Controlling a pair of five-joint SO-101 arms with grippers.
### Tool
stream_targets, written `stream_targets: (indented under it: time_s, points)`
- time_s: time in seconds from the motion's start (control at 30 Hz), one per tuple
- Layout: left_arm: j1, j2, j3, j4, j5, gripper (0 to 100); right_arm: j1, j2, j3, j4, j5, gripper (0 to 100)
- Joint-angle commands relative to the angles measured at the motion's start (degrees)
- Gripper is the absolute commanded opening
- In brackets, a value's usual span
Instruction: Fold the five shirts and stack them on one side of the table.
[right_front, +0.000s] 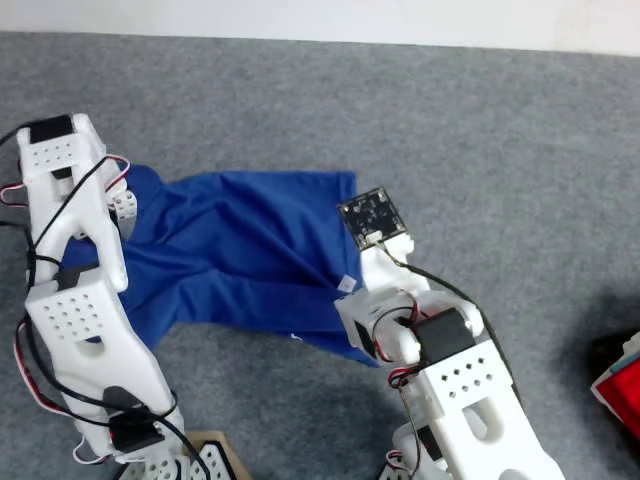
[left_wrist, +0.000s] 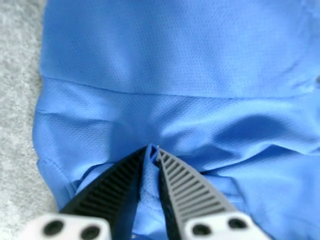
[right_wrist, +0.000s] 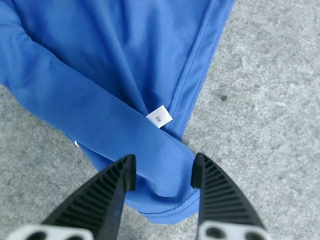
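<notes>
Left pincer: closed tight. Its two ribbed black fingers meet at the tips, and a small fold of the blue shirt is pinched between them.
Right pincer: part open and holding nothing. Its fingers stand on either side of one corner of the shirt, and the cloth lies below the gap between them. Whether the tips touch the cloth cannot be told.
Blue shirt, place: it lies rumpled and not yet folded on the surface, stretched between the two pincers. One edge is caught in the left pincer, and the opposite hemmed corner lies under the right pincer. Most of the cloth spreads out beyond the tips of both.
Blue shirt, lie: broad creases run away from the left pincer's tips. Beside the right pincer a long doubled-over band of cloth crosses in front of the fingers.
White tag: a small tag on the hem seam, just beyond the right pincer's tips.
Surface: grey and short-piled like felt or carpet. It is bare on both outer sides of the right pincer's fingers, and a strip of it shows beside the left pincer, past the shirt's edge.
Pale band: it runs along the far edge of the grey surface, well beyond both pincers.
Red object: it sits at the edge of the high view, with a dark shape next to it. It is well apart from the right pincer, on the side away from the shirt.
Tan board: it lies behind the left pincer, near that arm's base.
</notes>
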Motion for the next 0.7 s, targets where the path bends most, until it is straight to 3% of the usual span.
stream_targets:
  time_s: [0.0, 0.23, 0.43, 0.67]
  points:
    - [1.19, -4.09, -1.89, 0.53, 0.44, 1, 0.75, -0.84, -0.31, -0.57, 0.0, 19.0]
    - [0.92, -4.18, -5.23, 1.14, 0.26, 1, 0.57, -0.84, -0.22, -0.48, 0.0, 18.8]
    - [0.92, -9.01, -8.4, 5.45, 0.44, 1, 0.48, -0.31, 0.13, -0.92, -4.31, 9.9]
    - [1.71, -19.91, -3.56, 5.45, 0.35, 1, 0.75, -0.31, 7.87, -2.77, -4.75, 22.8]
